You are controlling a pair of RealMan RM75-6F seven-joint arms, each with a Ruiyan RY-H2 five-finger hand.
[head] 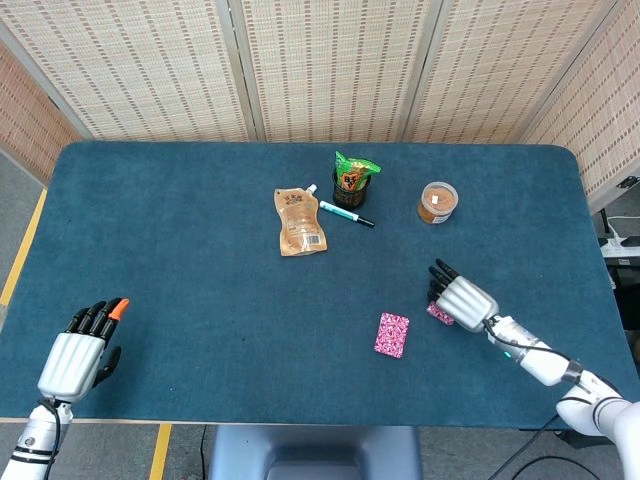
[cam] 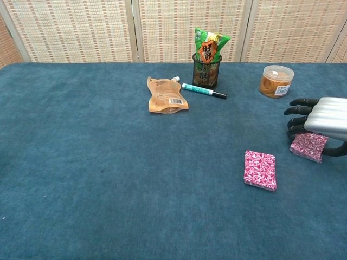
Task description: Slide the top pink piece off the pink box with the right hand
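The pink patterned box (head: 392,334) (cam: 259,170) lies flat on the blue table, right of centre. A similar pink piece (head: 438,314) (cam: 308,148) lies on the cloth to its right, apart from the box. My right hand (head: 465,299) (cam: 325,124) hovers palm down over that piece, covering its far part, with the fingers stretched out to the left and the thumb curled by its right edge. Whether the hand touches the piece I cannot tell. My left hand (head: 78,355) hovers over the near left edge of the table, holding nothing.
Further back stand a brown pouch (head: 300,222) (cam: 167,95), a teal marker (head: 346,214) (cam: 204,90), a dark cup with a green packet (head: 350,180) (cam: 207,62) and an orange-filled jar (head: 437,202) (cam: 276,80). The table's right edge lies beyond my right hand.
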